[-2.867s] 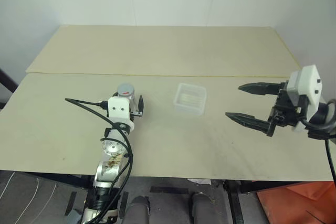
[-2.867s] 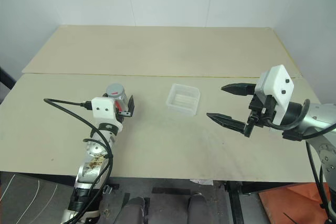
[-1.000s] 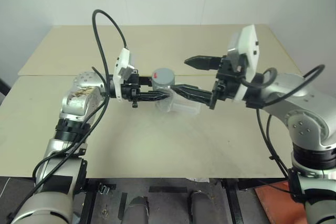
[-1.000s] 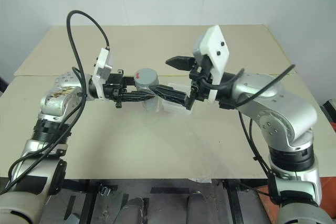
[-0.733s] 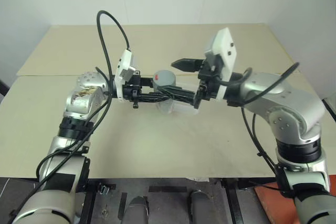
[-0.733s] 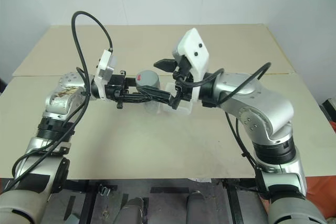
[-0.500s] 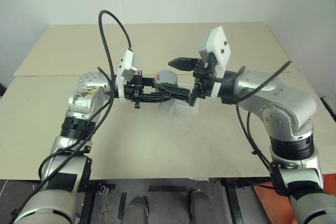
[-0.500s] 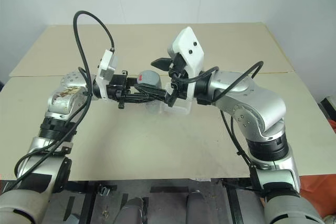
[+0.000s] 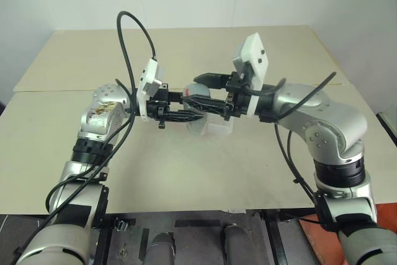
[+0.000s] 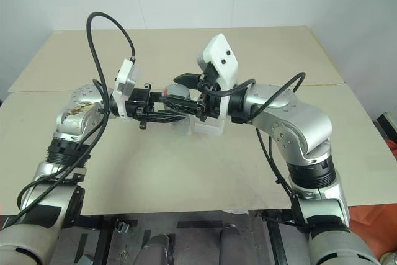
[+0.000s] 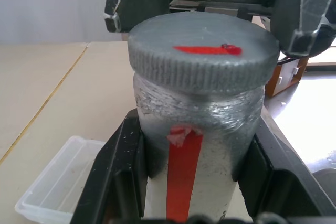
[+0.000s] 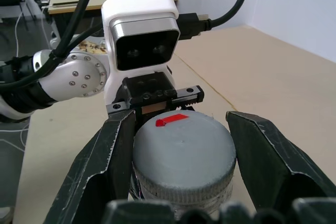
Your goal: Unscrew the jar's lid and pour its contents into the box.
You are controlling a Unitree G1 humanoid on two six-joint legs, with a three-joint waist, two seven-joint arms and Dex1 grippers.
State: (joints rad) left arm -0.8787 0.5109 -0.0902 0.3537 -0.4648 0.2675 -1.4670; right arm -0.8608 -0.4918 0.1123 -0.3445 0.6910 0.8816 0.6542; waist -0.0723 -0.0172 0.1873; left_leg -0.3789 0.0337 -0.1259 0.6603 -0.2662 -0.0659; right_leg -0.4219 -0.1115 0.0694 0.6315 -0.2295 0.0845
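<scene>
The left gripper (image 11: 184, 182) is clamped on the jar (image 11: 197, 145), one black finger on each side of the body below the lid (image 11: 203, 51), and holds it up above the table (image 9: 186, 172) — roughly over the near edge of the box (image 9: 217, 130). The right gripper (image 12: 181, 156) comes in from the opposite side, its fingers closed against the lid's rim, one on each flank. The lid is still screwed on.

The jar looks stiff and light (a small silvery cylinder with a red strip down its side), and its smooth wall could slip if twisted hard; the ribbed edge of the lid is the better purchase, so the turning belongs there while the body is pinned low. The contents cannot be seen.

The box is thin clear plastic, empty, and likely to skid if nudged. The table is two pale boards butted together — matte, flat. Behind them stands a plain white wall.
</scene>
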